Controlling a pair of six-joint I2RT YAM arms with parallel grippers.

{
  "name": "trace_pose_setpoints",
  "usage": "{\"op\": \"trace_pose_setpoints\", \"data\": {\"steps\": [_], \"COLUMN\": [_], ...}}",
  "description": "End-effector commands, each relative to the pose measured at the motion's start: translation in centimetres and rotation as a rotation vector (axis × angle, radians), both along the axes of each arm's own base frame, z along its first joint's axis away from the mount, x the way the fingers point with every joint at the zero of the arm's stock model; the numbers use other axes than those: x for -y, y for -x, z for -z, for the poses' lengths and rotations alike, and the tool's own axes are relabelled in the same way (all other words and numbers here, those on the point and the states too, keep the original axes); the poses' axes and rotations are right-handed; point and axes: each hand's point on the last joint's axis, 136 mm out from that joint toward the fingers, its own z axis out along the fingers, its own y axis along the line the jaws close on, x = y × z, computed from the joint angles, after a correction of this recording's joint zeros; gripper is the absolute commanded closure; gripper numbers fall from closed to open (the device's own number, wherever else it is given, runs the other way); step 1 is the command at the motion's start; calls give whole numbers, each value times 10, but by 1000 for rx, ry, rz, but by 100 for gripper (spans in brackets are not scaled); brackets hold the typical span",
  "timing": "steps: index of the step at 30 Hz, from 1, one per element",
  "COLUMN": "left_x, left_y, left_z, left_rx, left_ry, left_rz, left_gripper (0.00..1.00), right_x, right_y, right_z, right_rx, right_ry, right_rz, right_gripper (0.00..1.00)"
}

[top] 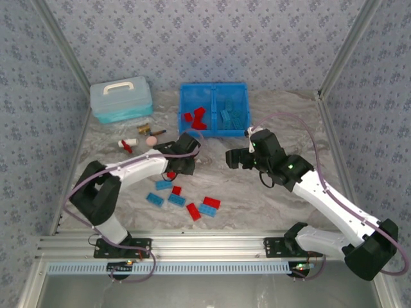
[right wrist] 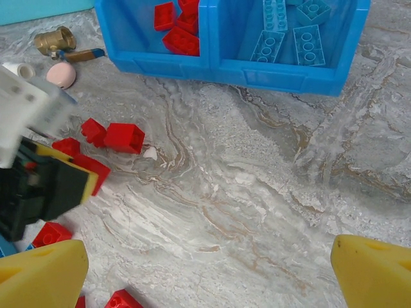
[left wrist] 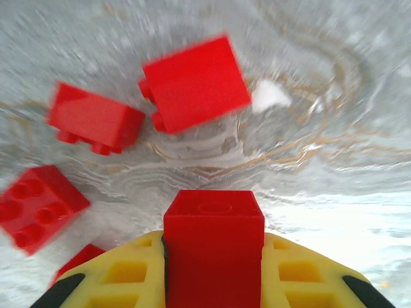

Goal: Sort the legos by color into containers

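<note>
Red lego (left wrist: 214, 250) sits clamped between the left arm's yellow fingers (left wrist: 122, 277).

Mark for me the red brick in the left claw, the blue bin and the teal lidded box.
red brick (left wrist: 214, 247), left wrist view, its upright front face.
blue bin (right wrist: 276, 76), right wrist view, front wall.
teal lidded box (top: 122, 109), top external view, front wall.

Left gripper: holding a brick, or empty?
Holding. The left wrist view shows the left gripper closed on a red brick, which stands between its yellow fingers, touching both.
</note>
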Motion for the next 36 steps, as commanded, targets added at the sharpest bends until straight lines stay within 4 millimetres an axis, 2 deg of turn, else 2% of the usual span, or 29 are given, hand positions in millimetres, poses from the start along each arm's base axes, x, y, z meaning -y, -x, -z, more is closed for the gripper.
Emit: {"op": "trace_pose_setpoints", "data": {"steps": [1,5,9,12,15,17,21,24,26,28,32,36], "left_x": [2,0,17,27,35,42,61,66,67,66,61,45], "left_y": [-36,-89,-146,-181,-207,-217,-221,-221,-219,-216,-204,-172], "left_z": [-77,-113,-130,-127,-114,-106,-79,-70,-72,-79,-115,-157], "left_rx": [224,342,405,412,397,375,316,298,291,292,340,383], "left_ry": [17,-22,14,-21,-27,-27,17,49,64,72,105,157], "left_rz": [-32,-84,-85,-99,-110,-108,-60,-59,-55,-55,-35,-16], "left_gripper": [79,80,80,79,77,75,71,62,56,53,47,44], "right_x": [5,3,4,10,17,20,27,27,26,24,20,5], "right_y": [0,0,2,7,14,19,26,28,28,27,24,22], "right_z": [-15,-17,-18,-21,-23,-24,-23,-24,-27,-31,-32,-23], "right_rx": [25,19,11,18,27,27,16,19,24,30,31,12], "right_ry": [-24,-48,-67,-75,-85,-86,-73,-80,-86,-94,-94,-62], "right_rz": [22,32,46,65,73,71,77,76,73,65,55,-8], "right_gripper": [1,0,0,0,0,0,0,0,0,0,0,0]}}
